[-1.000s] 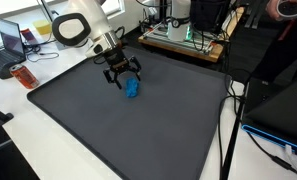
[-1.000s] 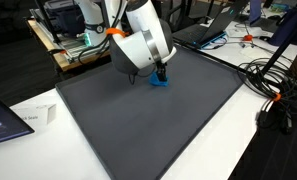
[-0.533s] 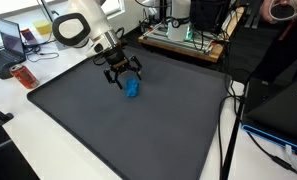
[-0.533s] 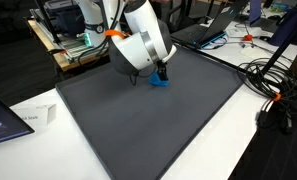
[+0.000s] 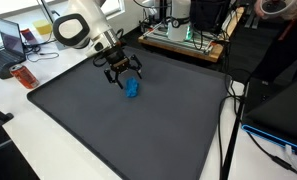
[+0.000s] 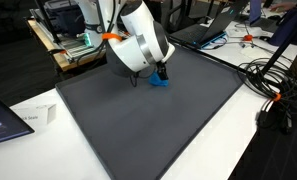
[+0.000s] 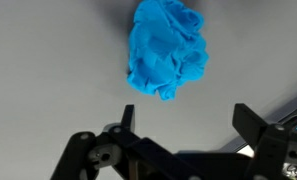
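**One cloth, one spread gripper**

In an exterior view, the single gripper (image 5: 124, 77) hangs spread wide and empty. Just to its right, one crumpled blue cloth (image 5: 133, 89) lies on the one dark mat (image 5: 138, 130) on the desk (image 5: 38, 140).

Bright blue cloth (image 7: 166, 48) at upper middle of the wrist view, on plain dark grey mat (image 5: 138, 130). Black hand (image 5: 123, 77), white arm (image 5: 78, 25) at upper left. White tabletop (image 5: 18, 130) at lower left.
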`<state>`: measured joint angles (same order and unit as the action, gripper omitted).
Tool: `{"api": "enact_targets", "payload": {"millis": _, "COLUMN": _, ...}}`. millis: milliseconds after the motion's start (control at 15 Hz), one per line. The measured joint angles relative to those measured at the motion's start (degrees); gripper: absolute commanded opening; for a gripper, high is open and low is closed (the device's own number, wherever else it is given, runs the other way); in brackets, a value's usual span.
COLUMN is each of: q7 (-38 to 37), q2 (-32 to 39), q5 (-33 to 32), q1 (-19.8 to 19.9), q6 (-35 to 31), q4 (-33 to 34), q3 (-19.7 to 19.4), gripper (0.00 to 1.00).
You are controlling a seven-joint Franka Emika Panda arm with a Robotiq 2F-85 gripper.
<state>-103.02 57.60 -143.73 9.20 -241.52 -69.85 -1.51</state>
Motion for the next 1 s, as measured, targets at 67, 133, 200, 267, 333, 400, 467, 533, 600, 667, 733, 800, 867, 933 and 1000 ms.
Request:
{"api": "enact_targets", "payload": {"millis": 67, "q7": 0.3, "q2": -0.1, "q5": 0.0, "q1": 0.5, "q6": 0.0, "q4": 0.0, "q3": 0.4, "gripper": 1.0}}
{"api": "enact_targets", "payload": {"millis": 133, "q7": 0.7, "q2": -0.1, "q5": 0.0, "q1": 1.1, "q6": 0.0, "q4": 0.0, "q3": 1.0, "gripper": 1.0}}
{"api": "enact_targets", "payload": {"millis": 200, "q7": 0.9, "q2": -0.2, "q5": 0.0, "q1": 1.7, "q6": 0.0, "q4": 0.0, "q3": 1.6, "gripper": 1.0}}
{"api": "enact_targets", "payload": {"millis": 267, "q7": 1.2, "q2": -0.4, "q5": 0.0, "q1": 2.2, "q6": 0.0, "q4": 0.0, "q3": 2.1, "gripper": 1.0}}
{"api": "enact_targets", "payload": {"millis": 333, "q7": 1.6, "q2": -0.7, "q5": 0.0, "q1": 2.7, "q6": 0.0, "q4": 0.0, "q3": 2.4, "gripper": 1.0}}
{"api": "enact_targets", "payload": {"millis": 400, "q7": 2.0, "q2": -1.2, "q5": 0.0, "q1": 3.2, "q6": 0.0, "q4": 0.0, "q3": 2.7, "gripper": 1.0}}
{"api": "enact_targets", "payload": {"millis": 467, "q7": 2.3, "q2": -1.7, "q5": 0.0, "q1": 3.5, "q6": 0.0, "q4": 0.0, "q3": 2.8, "gripper": 1.0}}
{"api": "enact_targets", "payload": {"millis": 533, "q7": 2.4, "q2": -2.4, "q5": 0.0, "q1": 3.8, "q6": 0.0, "q4": 0.0, "q3": 2.7, "gripper": 1.0}}
{"api": "enact_targets", "payload": {"millis": 600, "q7": 2.4, "q2": -3.1, "q5": 0.0, "q1": 4.0, "q6": 0.0, "q4": 0.0, "q3": 2.7, "gripper": 1.0}}
{"api": "enact_targets", "payload": {"millis": 667, "q7": 2.4, "q2": -3.8, "q5": 0.0, "q1": 4.1, "q6": 0.0, "q4": 0.0, "q3": 2.4, "gripper": 1.0}}
{"api": "enact_targets", "payload": {"millis": 733, "q7": 2.4, "q2": -4.5, "q5": 0.0, "q1": 4.0, "q6": 0.0, "q4": 0.0, "q3": 1.9, "gripper": 1.0}}
{"api": "enact_targets", "payload": {"millis": 800, "q7": 2.3, "q2": -5.1, "q5": 0.0, "q1": 3.8, "q6": 0.0, "q4": -0.1, "q3": 1.1, "gripper": 1.0}}
{"api": "enact_targets", "payload": {"millis": 867, "q7": 2.1, "q2": -5.7, "q5": 0.0, "q1": 3.4, "q6": 0.0, "q4": -0.4, "q3": 0.1, "gripper": 1.0}}
{"api": "enact_targets", "payload": {"millis": 933, "q7": 1.8, "q2": -6.3, "q5": 0.0, "q1": 2.7, "q6": 0.0, "q4": -0.6, "q3": -1.2, "gripper": 1.0}}
{"api": "enact_targets", "payload": {"millis": 1000, "q7": 1.3, "q2": -6.8, "q5": 0.0, "q1": 1.7, "q6": 0.0, "q4": -1.0, "q3": -2.9, "gripper": 1.0}}
